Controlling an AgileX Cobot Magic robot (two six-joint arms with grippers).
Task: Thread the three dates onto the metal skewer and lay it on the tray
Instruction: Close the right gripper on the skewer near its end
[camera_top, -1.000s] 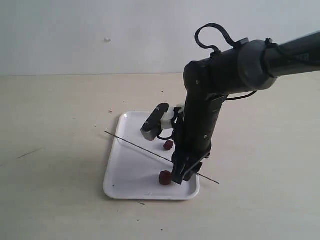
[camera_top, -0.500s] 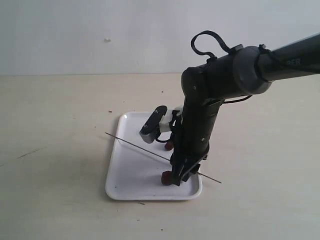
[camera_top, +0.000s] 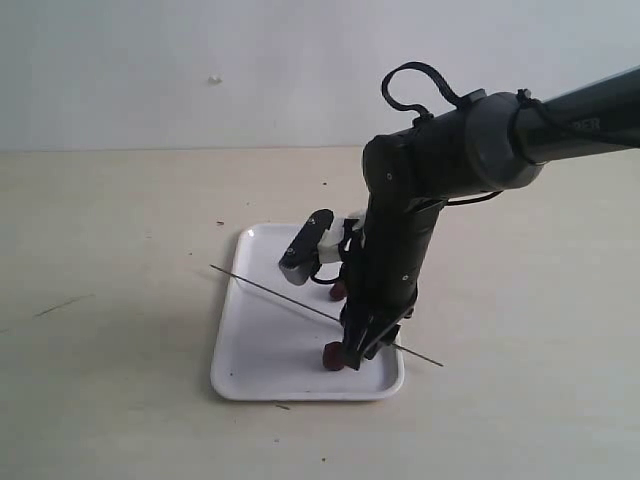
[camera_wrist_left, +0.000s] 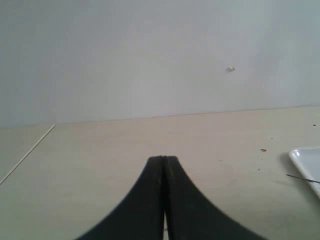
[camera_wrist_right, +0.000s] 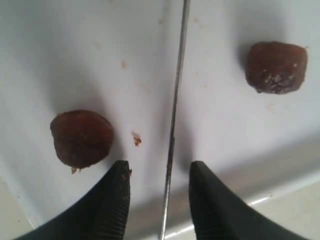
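The white tray (camera_top: 262, 345) lies in the middle of the table, with the thin metal skewer (camera_top: 280, 295) slanting across it and sticking out past both sides. Two dates show: one near the front rim (camera_top: 331, 354), one further back (camera_top: 338, 290). My right gripper (camera_top: 356, 352) points down at the tray and is open. In the right wrist view the skewer (camera_wrist_right: 175, 110) runs between its fingers (camera_wrist_right: 116, 192), with one date (camera_wrist_right: 81, 138) just beside a fingertip and the other date (camera_wrist_right: 275, 67) farther off. My left gripper (camera_wrist_left: 163, 159) is shut and empty over bare table.
The left wrist view catches a corner of the tray (camera_wrist_left: 307, 159) and the skewer's tip (camera_wrist_left: 300, 177) at its edge. Small crumbs (camera_wrist_right: 136, 140) dot the tray floor. The tan tabletop (camera_top: 110, 330) ends at a pale wall behind.
My right gripper has come down onto the tray and shifted slightly, now straddling the skewer beside the front date. The left gripper has stayed shut.
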